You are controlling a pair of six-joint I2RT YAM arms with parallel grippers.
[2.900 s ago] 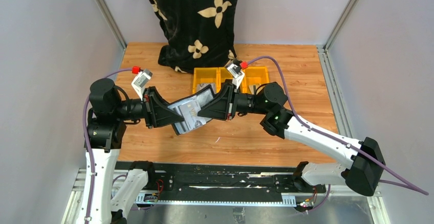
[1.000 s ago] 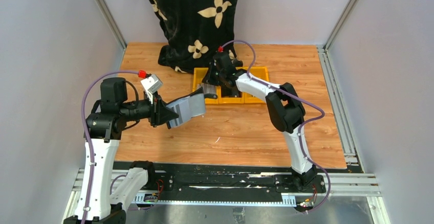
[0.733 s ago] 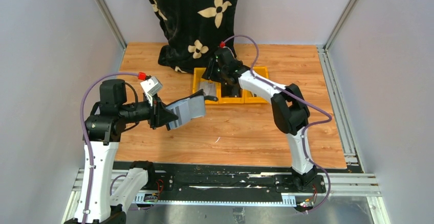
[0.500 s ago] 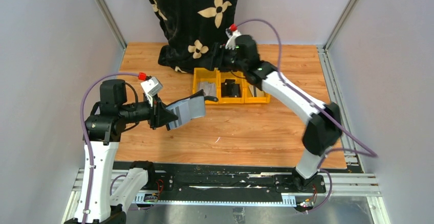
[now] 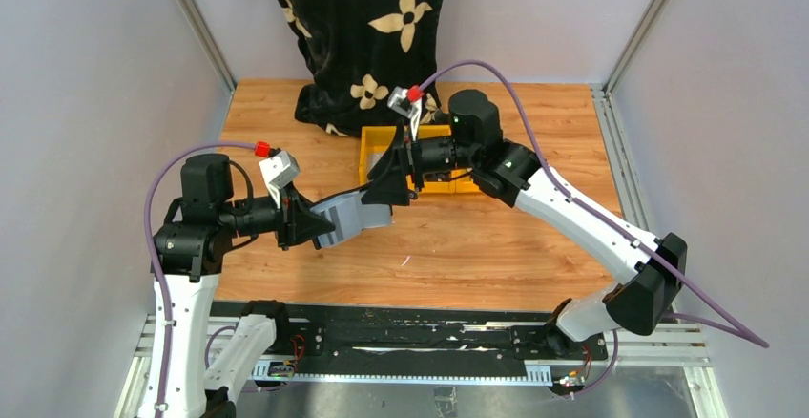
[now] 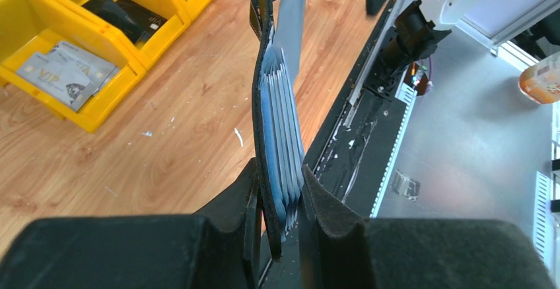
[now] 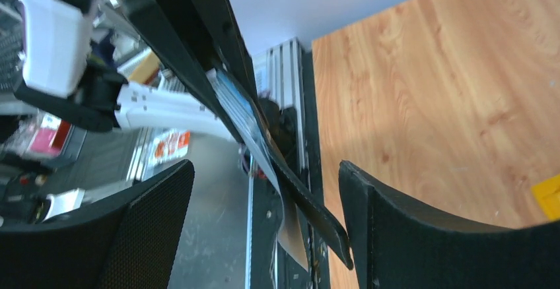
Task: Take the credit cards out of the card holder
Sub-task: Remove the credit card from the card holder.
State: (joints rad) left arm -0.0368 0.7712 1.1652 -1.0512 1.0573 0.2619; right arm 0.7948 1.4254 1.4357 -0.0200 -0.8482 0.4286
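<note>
Right arm is back from the yellow bins (image 6: 79,114) at 12 o'clock. Its claw, right gripper (image 5: 389,187), now sits at the far end of the card holder (image 5: 351,218), which has dropped slightly toward the near edge.

- Card holder: held off the table at about 9 o'clock of centre, edge-up, blue-grey slot leaves fanned open.
- Left gripper (image 5: 310,224): clenched on the holder's near end, one pad on the cover, the other on the slot leaves.
- Right gripper: released, fingers spread wide to either side of the holder's tip, touching nothing that I can see.
- One grey slot leaf stands out at the far end, at 1 o'clock of the left gripper.

Progress (judgement): partway. Silvery credit cards (image 6: 63,74) already lie in the end bin. Whether more sit deeper in the slots cannot be told.

Containers:
- Three bins stand in a row.
- The end bin has the "VIP" cards.
- The middle bin has a black slab (image 6: 125,15).
- The third bin is mostly out of view.
</note>
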